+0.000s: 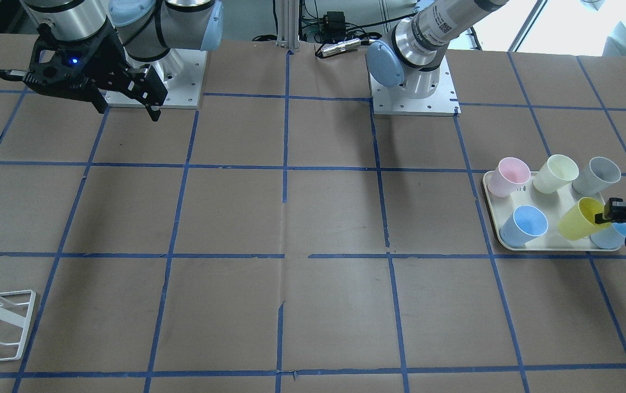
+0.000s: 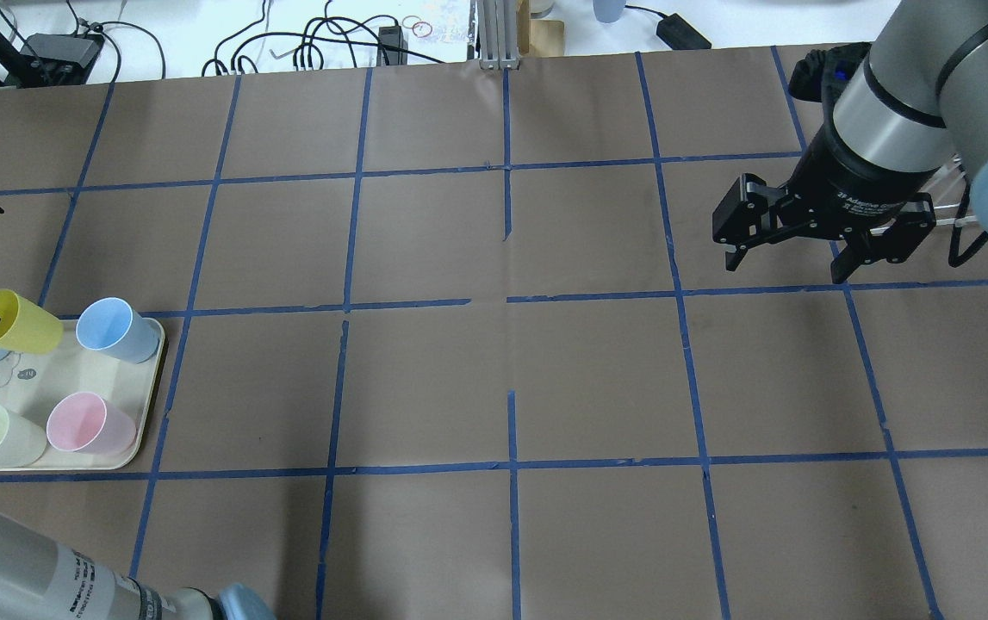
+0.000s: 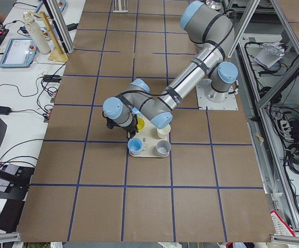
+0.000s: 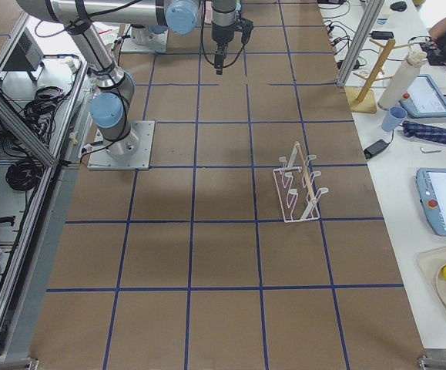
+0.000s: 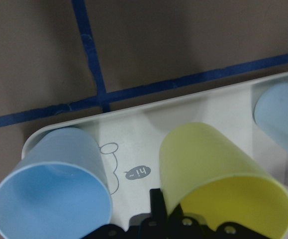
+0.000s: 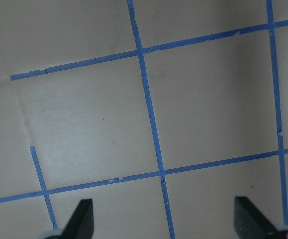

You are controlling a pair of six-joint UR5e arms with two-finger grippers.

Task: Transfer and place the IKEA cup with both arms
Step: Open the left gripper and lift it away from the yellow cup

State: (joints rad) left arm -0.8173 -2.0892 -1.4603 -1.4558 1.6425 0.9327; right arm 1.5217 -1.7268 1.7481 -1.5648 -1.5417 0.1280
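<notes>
The left hand (image 1: 613, 213) is clamped on the rim of the IKEA cup (image 1: 577, 219), one finger inside its mouth. The cup hangs tilted over the tray (image 1: 548, 206), so I judge this the put-down step. Next it must settle onto the tray by the blue cup (image 2: 119, 330) just beside it, then be let go, with the right hand (image 2: 785, 269) well apart, jaws spread above the worktop (image 2: 502, 379). The left hand is cut off at the frame edges, and whether the cup's base touches the tray is unclear.

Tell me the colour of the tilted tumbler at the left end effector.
Bright yellow plastic tumbler; shows best in the left wrist view.
</notes>
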